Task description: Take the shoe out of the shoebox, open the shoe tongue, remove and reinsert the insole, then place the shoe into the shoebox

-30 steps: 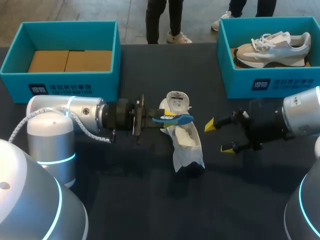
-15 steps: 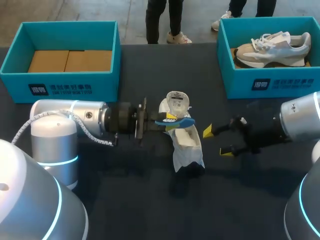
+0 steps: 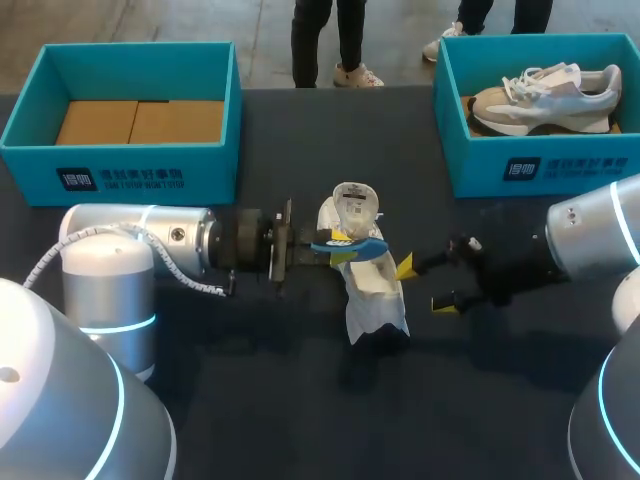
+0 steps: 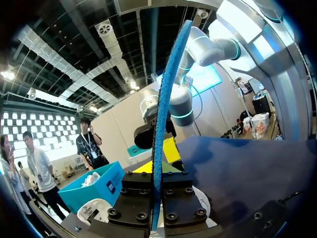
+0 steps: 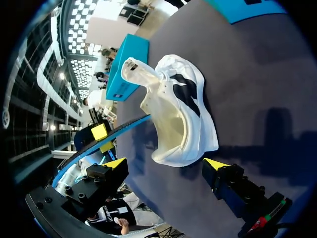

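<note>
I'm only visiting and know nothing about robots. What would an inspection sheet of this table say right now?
Surface: dark table.
Job's things: white shoe lies mid-table with its tongue pulled open; blue insole is out of it, held just above; left shoebox holds only cardboard; right shoebox holds another shoe.
Clutter: nothing seen.
Grippers: left gripper shut on the blue insole; right gripper open, close beside the white shoe.
Cables: white coiled hose runs along the left arm.
Surroundings: nothing seen reaching over the table.
</note>
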Controlling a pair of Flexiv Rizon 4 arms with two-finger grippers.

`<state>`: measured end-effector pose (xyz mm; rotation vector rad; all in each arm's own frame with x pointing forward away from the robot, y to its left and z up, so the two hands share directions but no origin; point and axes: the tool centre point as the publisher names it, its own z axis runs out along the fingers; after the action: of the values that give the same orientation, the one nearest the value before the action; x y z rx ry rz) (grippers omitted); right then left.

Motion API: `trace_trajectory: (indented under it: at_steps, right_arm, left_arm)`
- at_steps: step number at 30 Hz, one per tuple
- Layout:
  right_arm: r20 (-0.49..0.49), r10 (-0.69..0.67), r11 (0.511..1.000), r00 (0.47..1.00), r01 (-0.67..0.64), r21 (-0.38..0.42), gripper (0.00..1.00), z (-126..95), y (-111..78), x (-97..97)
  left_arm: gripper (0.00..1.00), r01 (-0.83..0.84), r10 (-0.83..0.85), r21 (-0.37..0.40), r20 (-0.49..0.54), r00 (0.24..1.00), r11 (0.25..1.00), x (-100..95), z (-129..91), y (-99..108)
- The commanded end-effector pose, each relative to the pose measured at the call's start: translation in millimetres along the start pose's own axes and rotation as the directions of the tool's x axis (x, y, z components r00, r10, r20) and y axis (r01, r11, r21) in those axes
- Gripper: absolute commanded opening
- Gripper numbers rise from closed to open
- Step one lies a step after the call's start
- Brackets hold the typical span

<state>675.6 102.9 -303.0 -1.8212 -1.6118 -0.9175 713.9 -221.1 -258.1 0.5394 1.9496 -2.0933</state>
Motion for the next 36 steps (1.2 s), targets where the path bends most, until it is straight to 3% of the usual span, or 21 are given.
trace_trajectory:
  at_steps: [1, 8, 36]
  right_arm:
    - [0.019, 0.006, 1.0, 1.0, -0.005, -0.019, 1.0, 5.4, 5.5, 1.9]
    - [0.034, 0.002, 0.999, 0.999, 0.0, -0.041, 1.0, 5.3, 12.9, 1.1]
    - [0.03, 0.006, 0.999, 1.0, -0.004, -0.045, 1.0, 5.4, 12.9, 1.7]
  left_arm:
    - [0.0, 0.0, 0.0, -0.003, 0.001, 1.0, 1.0, 1.1, 0.1, -0.5]
    - [0.0, 0.006, -0.006, -0.006, 0.001, 1.0, 1.0, 1.5, -1.3, 0.7]
    - [0.0, 0.03, -0.03, -0.005, 0.012, 0.999, 1.0, 5.4, -7.3, 4.5]
